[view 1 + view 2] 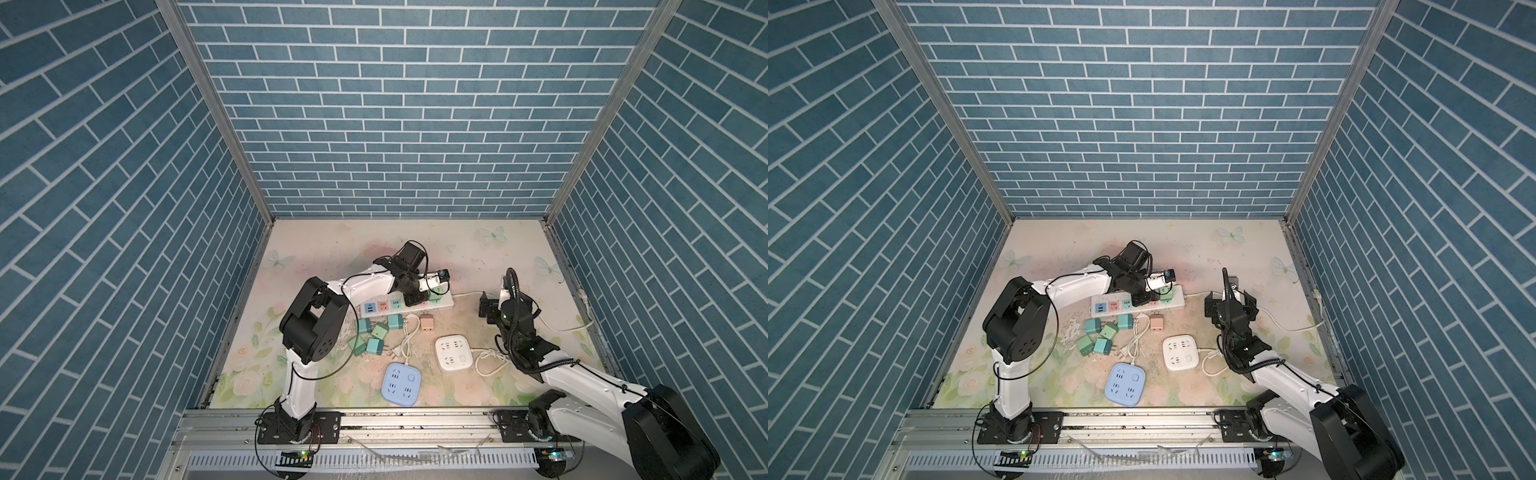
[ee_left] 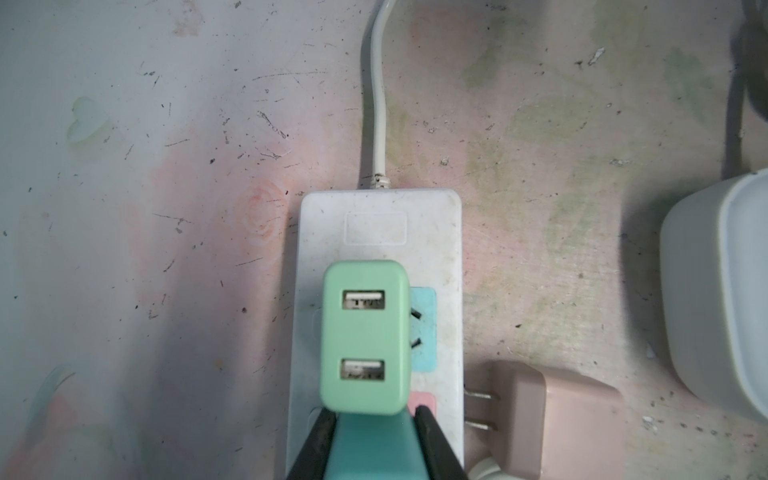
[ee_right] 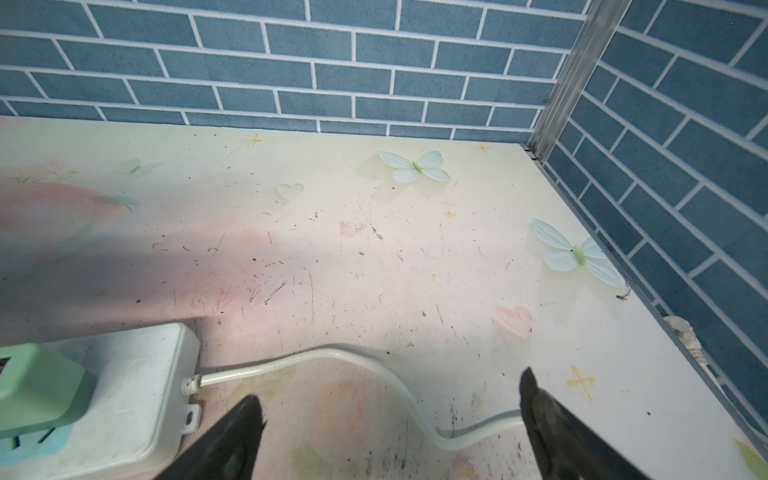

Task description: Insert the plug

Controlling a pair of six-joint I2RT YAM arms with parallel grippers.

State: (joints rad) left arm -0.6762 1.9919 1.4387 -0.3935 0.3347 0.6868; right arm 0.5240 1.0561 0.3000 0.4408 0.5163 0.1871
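Clamping the green plug (image 2: 363,336), the left claw (image 2: 372,417) holds it over the strip (image 2: 382,224); right claw (image 3: 390,386) gapes.

Plug (image 2: 363,336) on strip (image 2: 446,249), adapters (image 1: 376,347) before (scattered)

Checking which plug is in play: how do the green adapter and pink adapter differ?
The green adapter stands upright over the power strip; the pink adapter lies on the table beside it, prongs toward the strip. The left end effector grips the green adapter; the pink adapter lies free. Both are rounded blocks.
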